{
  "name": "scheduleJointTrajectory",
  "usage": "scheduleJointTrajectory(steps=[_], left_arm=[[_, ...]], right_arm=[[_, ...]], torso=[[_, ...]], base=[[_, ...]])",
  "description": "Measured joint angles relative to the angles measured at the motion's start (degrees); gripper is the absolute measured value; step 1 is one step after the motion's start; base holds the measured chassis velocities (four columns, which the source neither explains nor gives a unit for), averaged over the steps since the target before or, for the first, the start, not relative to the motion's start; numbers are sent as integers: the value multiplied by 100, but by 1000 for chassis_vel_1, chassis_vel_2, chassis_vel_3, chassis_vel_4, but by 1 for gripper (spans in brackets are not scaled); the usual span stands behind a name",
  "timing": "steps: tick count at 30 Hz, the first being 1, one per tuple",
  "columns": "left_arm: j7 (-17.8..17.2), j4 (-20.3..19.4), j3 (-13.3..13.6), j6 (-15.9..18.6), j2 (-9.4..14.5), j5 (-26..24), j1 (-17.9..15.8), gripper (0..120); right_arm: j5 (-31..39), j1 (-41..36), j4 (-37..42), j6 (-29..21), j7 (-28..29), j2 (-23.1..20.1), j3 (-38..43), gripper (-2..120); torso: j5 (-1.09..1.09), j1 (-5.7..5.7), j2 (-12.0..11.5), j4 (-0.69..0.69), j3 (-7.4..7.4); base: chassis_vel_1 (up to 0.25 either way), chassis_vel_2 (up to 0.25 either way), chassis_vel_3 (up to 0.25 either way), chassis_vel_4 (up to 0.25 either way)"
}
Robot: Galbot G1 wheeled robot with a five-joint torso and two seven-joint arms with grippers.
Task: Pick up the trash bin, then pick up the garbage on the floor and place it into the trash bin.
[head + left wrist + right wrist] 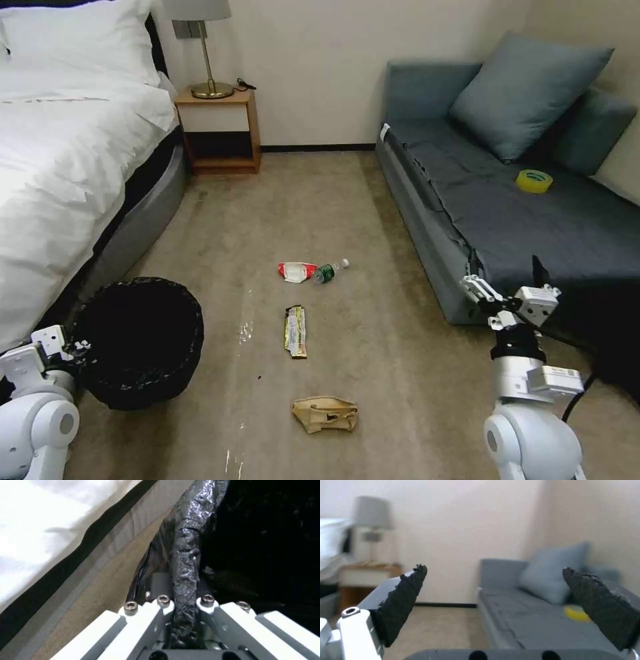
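- The left gripper (185,610) is clamping the near rim of the round trash bin lined with crinkled black plastic (143,340), held just above the beige carpet (373,347) beside the bed (60,167).
- The right gripper (507,283) is hovering released before the grey sofa (520,207).
- Four litter pieces are lying between: crumpled brown paper bag (325,413), gold-yellow wrapper (296,331), red-and-white packet (296,271), green bottle (330,271).

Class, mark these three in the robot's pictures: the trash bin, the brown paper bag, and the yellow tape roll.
trash bin (175,300): head view, on its bag-lined rim.
brown paper bag (325,413): head view, middle of the crumpled paper.
yellow tape roll (534,181): head view, on its ring.
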Motion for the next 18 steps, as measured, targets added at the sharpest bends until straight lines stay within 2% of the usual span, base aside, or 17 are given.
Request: scheduleJointTrajectory(steps=[1,3,4,5,7,10,11,14,15,16,18], left_arm=[[0,0,0,0,0,0,0,1],[2,-3,-2,-4,11,4,22,1],[6,-5,-2,-11,16,13,38,1],[16,-6,-6,-22,20,27,55,1],[16,-6,-6,-24,20,29,56,1],[25,-4,-9,-42,-5,66,75,1],[25,-4,-9,-42,-5,66,75,1],[43,-6,-9,-54,-26,95,96,1],[43,-13,-15,-55,-33,104,104,1],[43,-13,-15,-55,-33,104,104,1],[43,-36,-27,-57,-56,124,135,1]], right_arm=[[0,0,0,0,0,0,0,100],[-154,64,-176,87,-263,-264,-169,100],[-227,104,-279,105,-422,-446,-312,100],[-324,164,-445,94,-670,-807,-572,100],[-337,174,-474,82,-708,-882,-627,100],[-384,304,-811,-190,-1062,-1797,-1231,100],[-384,304,-811,-190,-1062,-1797,-1231,100],[-281,518,-1069,-705,-1447,-2437,-1765,100],[-181,598,-1106,-1024,-1472,-2595,-1969,100],[-181,598,-1106,-1024,-1472,-2595,-1969,100],[58,809,-1156,-1731,-1481,-2851,-2416,100]], torso=[[0,0,0,0,0],[0,0,0,0,0],[1,0,0,0,0],[1,0,0,1,0],[1,0,0,1,0],[1,0,0,0,0],[1,0,0,0,0],[1,0,0,0,0],[0,0,0,0,0],[0,0,0,0,0],[0,0,0,0,0]], base=[[0,0,0,0],[0,0,0,0],[0,0,0,0],[0,0,0,0],[0,0,0,0],[0,0,0,0],[0,0,0,0],[0,0,0,0],[0,0,0,0],[0,0,0,0],[0,0,0,0]])
